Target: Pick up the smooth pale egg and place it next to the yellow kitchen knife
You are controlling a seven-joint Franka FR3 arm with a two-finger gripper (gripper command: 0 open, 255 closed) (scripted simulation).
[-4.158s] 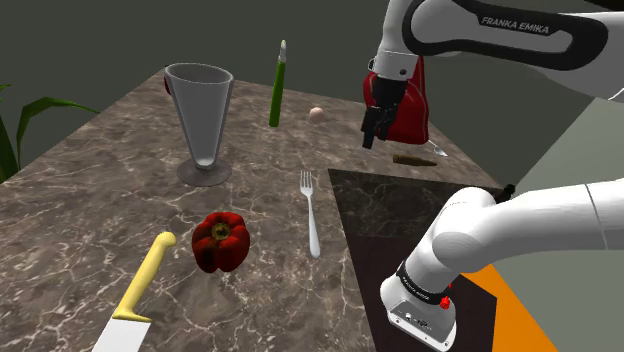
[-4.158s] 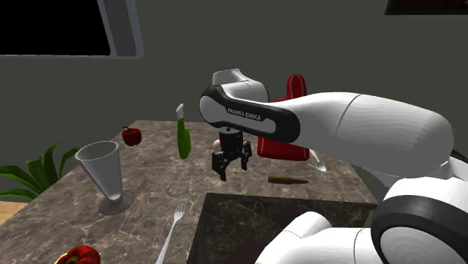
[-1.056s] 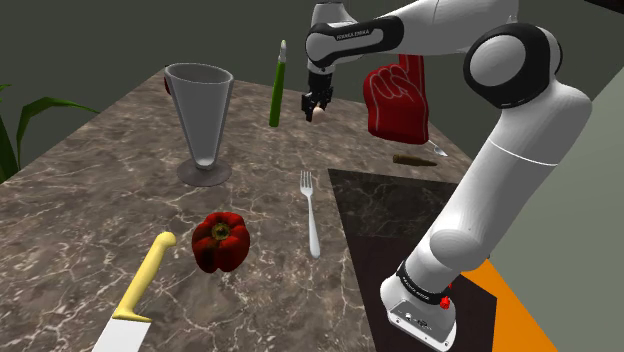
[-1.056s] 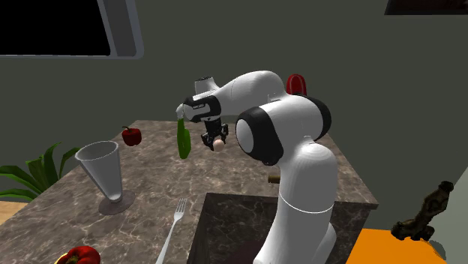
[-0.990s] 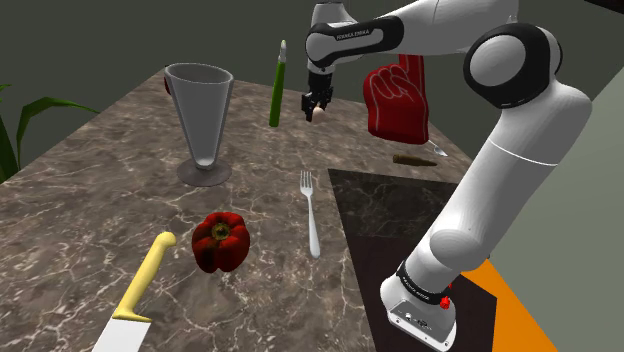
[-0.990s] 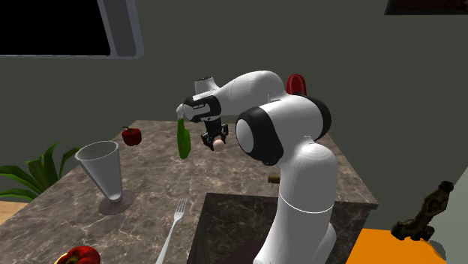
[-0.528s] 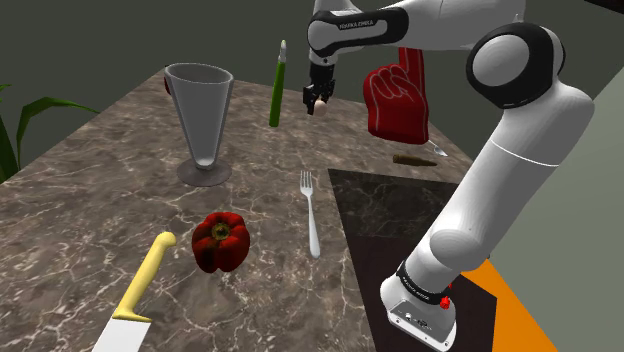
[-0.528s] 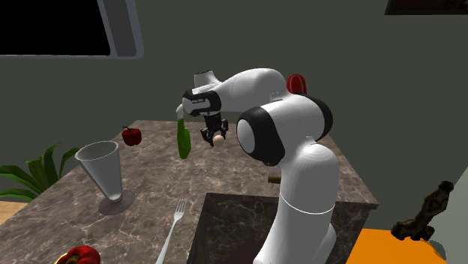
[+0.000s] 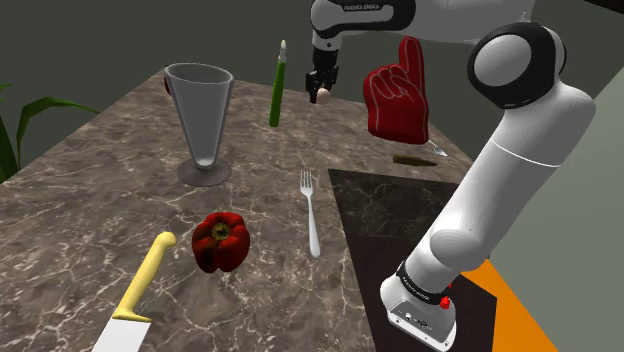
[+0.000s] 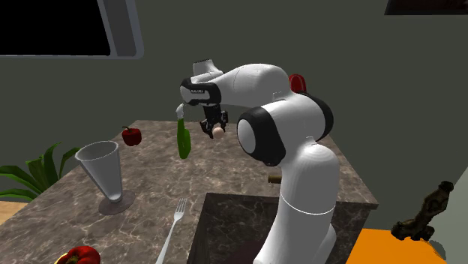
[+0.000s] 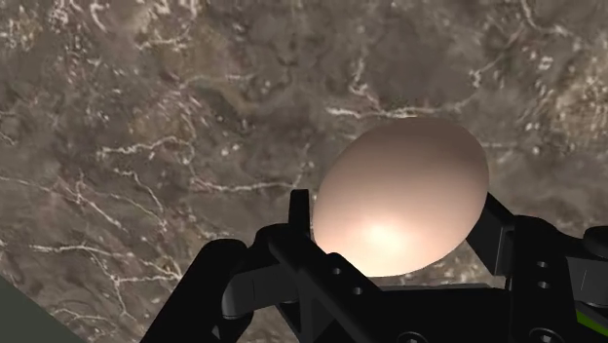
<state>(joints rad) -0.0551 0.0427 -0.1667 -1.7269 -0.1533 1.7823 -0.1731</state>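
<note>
My black gripper [image 9: 322,92] hangs well above the far part of the marble table, shut on the pale pinkish egg [image 9: 323,95]. The egg [image 10: 217,131] shows at the fingertips in the second exterior view too. In the wrist view the egg [image 11: 401,195] sits clasped between the two black fingers [image 11: 300,219], with marble far below it. The yellow-handled knife [image 9: 138,293] lies at the near left corner of the table in the shoulder view, far from the gripper.
A red bell pepper [image 9: 220,241] lies beside the knife. A fork [image 9: 311,210], a tall grey cup [image 9: 202,122], a green bottle [image 9: 277,86], a red foam hand [image 9: 397,97] and a second red bell pepper also stand around the table [image 9: 80,180].
The gripper has risen with the egg, lifting it clear of the table and slightly towards the shoulder view's right. Nothing else has moved.
</note>
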